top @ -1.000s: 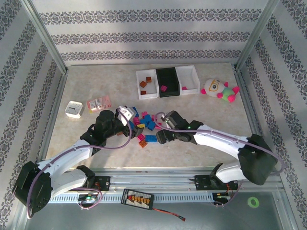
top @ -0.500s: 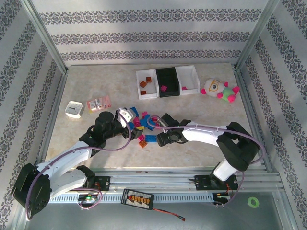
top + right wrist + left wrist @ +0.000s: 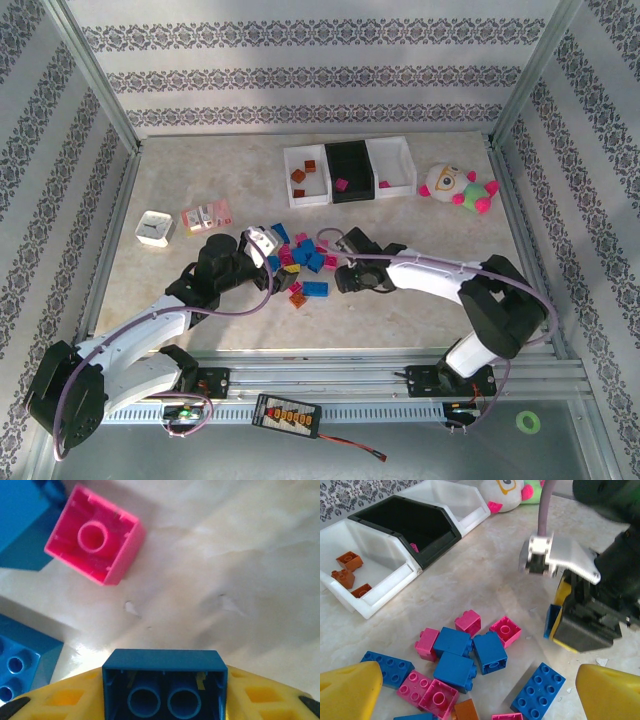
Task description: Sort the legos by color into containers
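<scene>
1. Right gripper (image 3: 163, 696): yellow fingers (image 3: 65, 700) clamped on one blue brick (image 3: 162, 661), one against each side wall with no gap visible. It sits low over the table (image 3: 240, 570) at the right edge of the loose pile.
2. Blue brick, appearance: a glossy rectangular block. Its hollow underside, with two round tubes, faces the wrist camera.
3. Blue brick, handling (judged): light, rigid and not fragile. The plastic is smooth, so likely slippery. The flat opposite walls are the place to pinch, square and centred; a corner hold would probably let it swivel.
4. Left gripper (image 3: 480, 690): jaws wide apart with nothing between them, poised above the pile's left side.
5. Nearest neighbour: magenta brick (image 3: 92, 542), upturned with its cavity showing, apart from the held piece. More blue pieces lie at that view's left edge.
6. Legos (image 3: 300, 262), remainder: a loose cluster of blue, magenta and a few brown-orange pieces mid-table, between the two grippers.
7. Containers: a row at the far side, well apart from the pile.
   - Left white bin (image 3: 288, 178) holds brown bricks (image 3: 344, 577).
   - Black bin (image 3: 331, 168) holds a magenta piece (image 3: 415, 545).
   - Right white bin (image 3: 410, 165) holds a magenta piece.
8. Progress (judged): early, with most pieces unsorted.
</scene>
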Tool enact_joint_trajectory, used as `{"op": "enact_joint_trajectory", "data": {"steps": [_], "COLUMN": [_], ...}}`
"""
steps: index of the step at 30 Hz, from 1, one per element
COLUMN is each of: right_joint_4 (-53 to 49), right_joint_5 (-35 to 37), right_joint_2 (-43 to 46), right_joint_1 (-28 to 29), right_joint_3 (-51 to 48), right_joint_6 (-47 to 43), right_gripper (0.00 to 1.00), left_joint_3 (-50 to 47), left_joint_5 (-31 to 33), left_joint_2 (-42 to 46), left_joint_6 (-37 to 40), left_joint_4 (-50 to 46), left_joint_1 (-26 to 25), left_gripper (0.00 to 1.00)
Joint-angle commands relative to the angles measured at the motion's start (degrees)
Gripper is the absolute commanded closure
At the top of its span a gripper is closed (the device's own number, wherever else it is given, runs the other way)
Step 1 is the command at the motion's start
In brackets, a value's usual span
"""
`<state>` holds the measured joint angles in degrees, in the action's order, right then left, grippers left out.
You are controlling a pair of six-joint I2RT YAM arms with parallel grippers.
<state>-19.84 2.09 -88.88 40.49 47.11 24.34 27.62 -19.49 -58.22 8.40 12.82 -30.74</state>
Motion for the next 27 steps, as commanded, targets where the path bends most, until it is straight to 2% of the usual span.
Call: {"op": "enact_joint_trajectory", "data": {"steps": [1, 8, 11, 18, 27], "right_joint_4": [2.47, 11.39, 16.66, 23.2, 24.8], "right_joint_5": [1.41, 4.72, 4.95, 3.83, 1.22], "right_joint_2": [5.04, 12.73, 12.63, 1.19, -15.67], "right_joint_1": [-3.23, -13.88, -18.53, -26.81, -29.59], "right_joint_3": [-1.2, -1.29, 0.26, 12.41, 28.12], "right_joint_6": [2.38, 7.16, 8.82, 9.01, 9.05], "right_gripper": [0.56, 0.57, 0.58, 0.59, 0.6], "left_joint_3": [-0.72, -0.65, -0.35, 0.29, -0.8], "left_joint_5": [-1.21, -2.65, -2.77, -2.92, -2.17], "left_joint_2": [0.03, -3.97, -5.36, -7.97, -6.67], "left_joint_6": [-0.11, -3.25, -3.48, -3.4, -3.92], "left_joint_4": [1.46, 8.62, 10.35, 12.23, 11.9], "left_joint_1": [-0.34, -0.47, -0.47, -0.46, -0.49], "left_gripper": [0.01, 0.01, 0.01, 0.01, 0.01]}}
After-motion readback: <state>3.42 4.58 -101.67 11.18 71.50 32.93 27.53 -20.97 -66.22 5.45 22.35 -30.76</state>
